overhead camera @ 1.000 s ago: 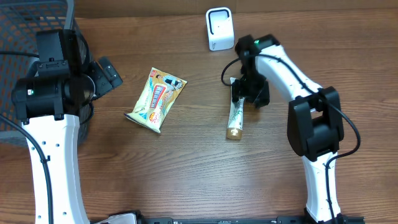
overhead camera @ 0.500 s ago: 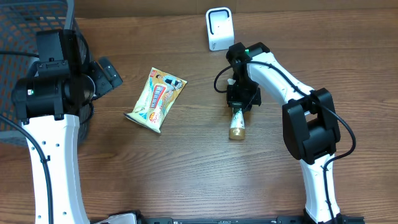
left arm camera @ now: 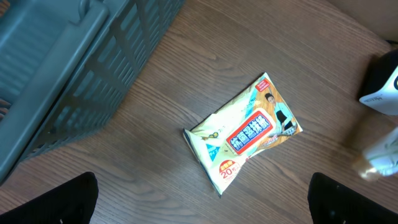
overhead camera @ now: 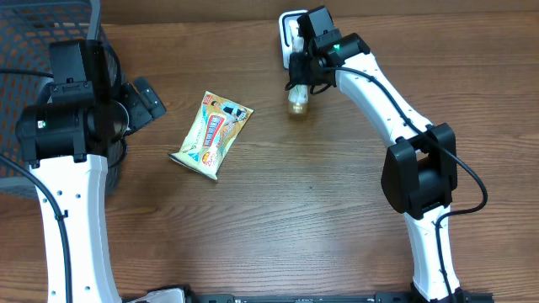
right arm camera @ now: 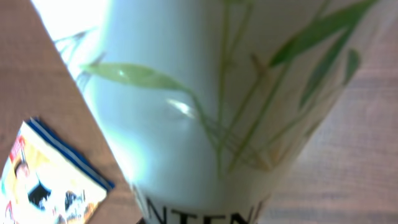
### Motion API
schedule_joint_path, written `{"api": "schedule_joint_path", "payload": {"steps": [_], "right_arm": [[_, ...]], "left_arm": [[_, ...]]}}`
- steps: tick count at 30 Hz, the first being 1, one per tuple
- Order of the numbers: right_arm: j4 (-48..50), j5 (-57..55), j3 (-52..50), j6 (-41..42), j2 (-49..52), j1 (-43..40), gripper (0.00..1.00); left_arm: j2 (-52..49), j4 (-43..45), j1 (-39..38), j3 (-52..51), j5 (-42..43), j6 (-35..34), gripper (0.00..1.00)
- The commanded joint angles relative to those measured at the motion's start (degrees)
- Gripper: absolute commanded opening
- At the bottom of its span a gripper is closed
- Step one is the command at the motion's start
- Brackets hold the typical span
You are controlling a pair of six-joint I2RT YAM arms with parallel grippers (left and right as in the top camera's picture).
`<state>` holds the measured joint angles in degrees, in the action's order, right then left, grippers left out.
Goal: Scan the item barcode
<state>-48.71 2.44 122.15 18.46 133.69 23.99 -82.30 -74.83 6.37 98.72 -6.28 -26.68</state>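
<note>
The light, squashy cream tube (overhead camera: 296, 99) is clamped in the closed right tool (overhead camera: 300, 77) just by the white scanner (overhead camera: 286, 32), gold cap down. Its glossy skin is judged slippery, so a mid-body hold is advised. The left tool (overhead camera: 145, 99) is spread wide, empty.

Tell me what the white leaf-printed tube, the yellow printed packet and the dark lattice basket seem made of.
The white leaf-printed tube: likely soft glossy plastic, given the bright highlight and a shallow dent. The yellow printed packet: thin plastic film, slightly glossy, with flat sealed edges. The dark lattice basket: probably moulded plastic, matte; coated wire is not excluded.
</note>
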Motion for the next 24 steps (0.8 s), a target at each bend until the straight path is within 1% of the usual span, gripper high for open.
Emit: {"api": "schedule_joint_path", "payload": {"steps": [1,4,8,11,14,17,20,24], "right_arm": [[5.5,-3.3,1.7,2.0,-1.1,-0.4,0.04],[11.4,-3.3,1.7,5.8,-1.1,-0.7,0.04],[17.9,-3.3,1.7,13.7,-1.1,-1.7,0.04],[22.3,-4.9,1.7,23.2,-1.1,-3.1,0.04],[25.6,-5.9,1.7,30.1,-1.1,-4.5,0.04],[28.2,-6.3,1.7,33.3,-1.0,-5.4,0.04],[28.3,-7.9,1.7,36.8,-0.5,-5.5,0.04],[27.9,-7.9,1.7,38.9,0.1,-5.5,0.04]], "left_arm": [[-0.1,0.0,0.0,0.5,-0.7,-0.6,1.0],[-0.1,0.0,0.0,0.5,-0.7,-0.6,1.0],[-0.1,0.0,0.0,0.5,-0.7,-0.6,1.0],[-0.1,0.0,0.0,0.5,-0.7,-0.6,1.0],[-0.1,0.0,0.0,0.5,-0.7,-0.6,1.0],[-0.1,0.0,0.0,0.5,-0.7,-0.6,1.0],[-0.1,0.0,0.0,0.5,-0.7,-0.6,1.0],[-0.1,0.0,0.0,0.5,-0.7,-0.6,1.0]]}}
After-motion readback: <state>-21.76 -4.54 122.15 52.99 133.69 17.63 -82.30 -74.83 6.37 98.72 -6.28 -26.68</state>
